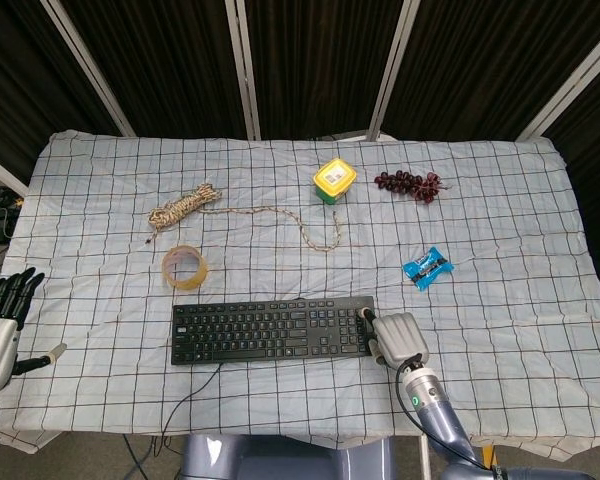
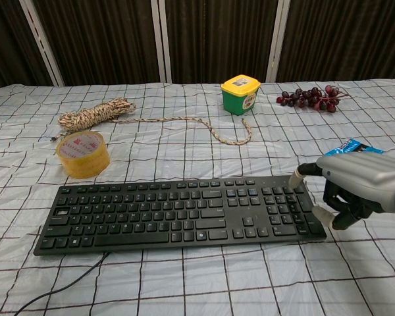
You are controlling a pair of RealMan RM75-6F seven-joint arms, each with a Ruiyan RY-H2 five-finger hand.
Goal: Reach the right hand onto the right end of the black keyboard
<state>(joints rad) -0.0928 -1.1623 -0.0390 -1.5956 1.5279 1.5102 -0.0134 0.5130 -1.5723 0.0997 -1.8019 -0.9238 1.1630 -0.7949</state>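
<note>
Chest view: right hand (image 2: 355, 187) at black keyboard (image 2: 178, 210) right end, fingers (image 2: 324, 216) curled, empty; tape (image 2: 83, 153) print unreadable.

My right hand (image 2: 355, 187) sits against the black keyboard's (image 1: 270, 329) right end with nothing between them. The blue snack packet (image 1: 426, 266) lies just behind it. Bare checked cloth (image 1: 520, 330) lies open to its right and front.
</note>
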